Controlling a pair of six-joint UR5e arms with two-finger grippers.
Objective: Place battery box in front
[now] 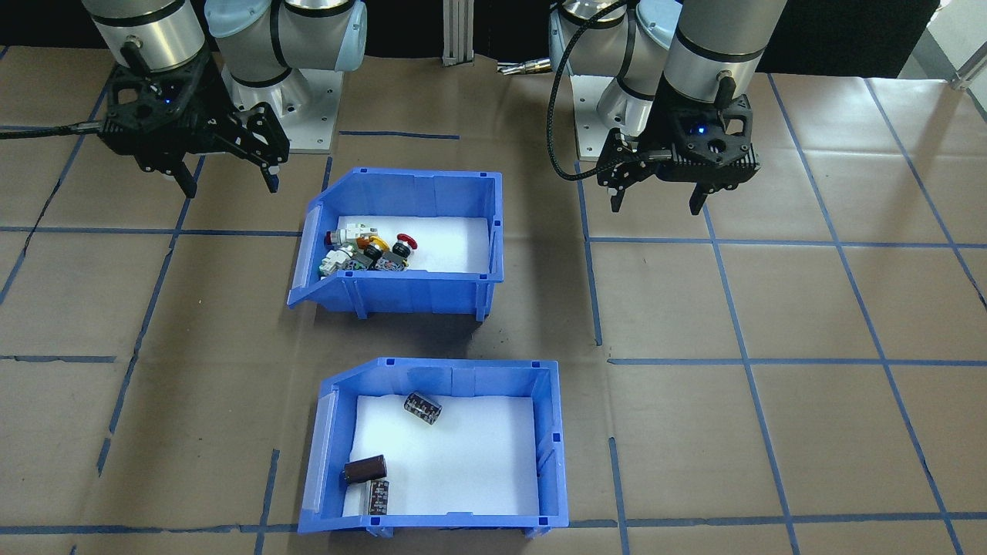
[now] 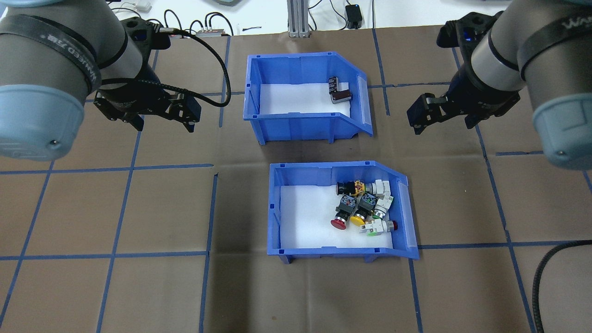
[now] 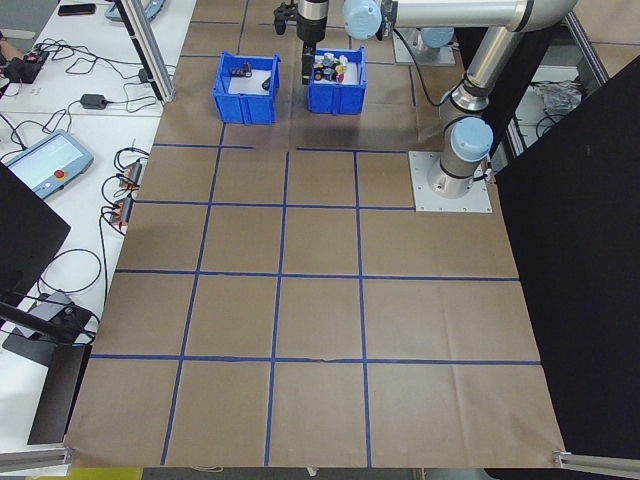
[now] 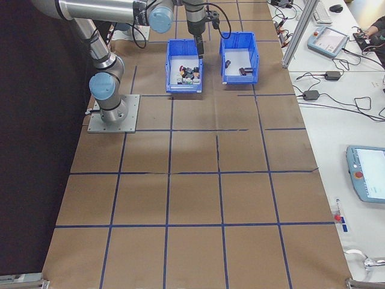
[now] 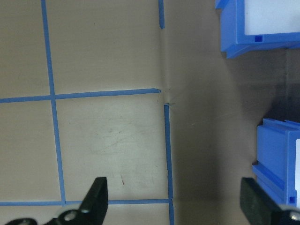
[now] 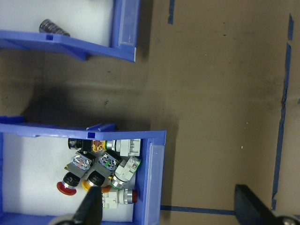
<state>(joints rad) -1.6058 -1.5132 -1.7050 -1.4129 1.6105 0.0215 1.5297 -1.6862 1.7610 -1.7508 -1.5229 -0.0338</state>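
Observation:
The battery box [image 1: 549,451] is a blue open-top bin with a white liner holding three dark cylinders [image 1: 422,406]. In the overhead view the battery box [image 2: 296,126] stands farther from the robot than the other bin, sloped end to the right. My left gripper [image 2: 164,126] hangs open and empty over bare table to its left; the left wrist view shows my left gripper [image 5: 176,201] with wide-spread fingers and the box corner [image 5: 262,28]. My right gripper [image 2: 441,125] hovers open and empty right of the bins, also seen as my right gripper [image 6: 171,208].
A second blue bin [image 2: 274,208] with several colourful push-button switches [image 2: 363,208] sits just robot-side of the battery box, a narrow gap between them. Blue tape lines [image 1: 594,293] grid the brown table. An aluminium post [image 2: 296,18] and cables lie beyond the far edge.

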